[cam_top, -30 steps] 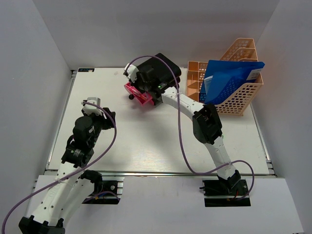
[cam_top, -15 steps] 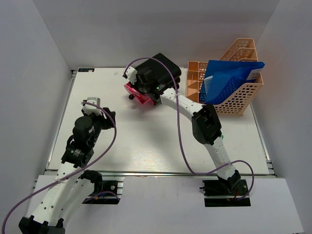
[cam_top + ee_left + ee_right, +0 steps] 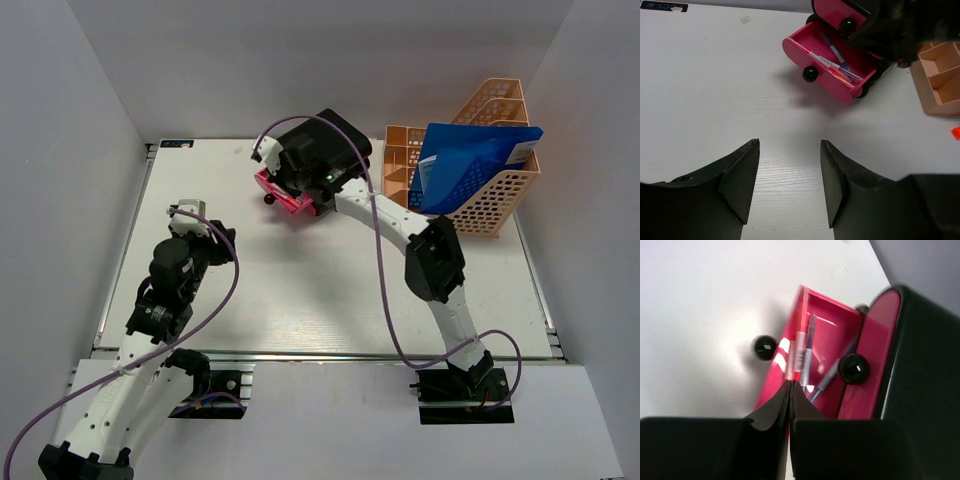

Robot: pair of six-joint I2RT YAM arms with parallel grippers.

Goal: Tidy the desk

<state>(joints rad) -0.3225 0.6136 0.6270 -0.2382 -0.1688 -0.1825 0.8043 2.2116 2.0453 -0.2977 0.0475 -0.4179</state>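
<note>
Large white rectangular desk point(image 3: 300, 285), smooth matte top, lying flat, silver metal rail point(image 3: 330, 355) along its near edge

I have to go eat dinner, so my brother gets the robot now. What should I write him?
Left pincer: open, empty, hovering over the desk.
Right pincer: shut, tips over the open pink drawer; grip on a pen unclear.
Done: pens lie in the drawer; blue folder stands in the peach rack.
To do: likely shut the drawer; an orange bit lies beside the rack.
</note>
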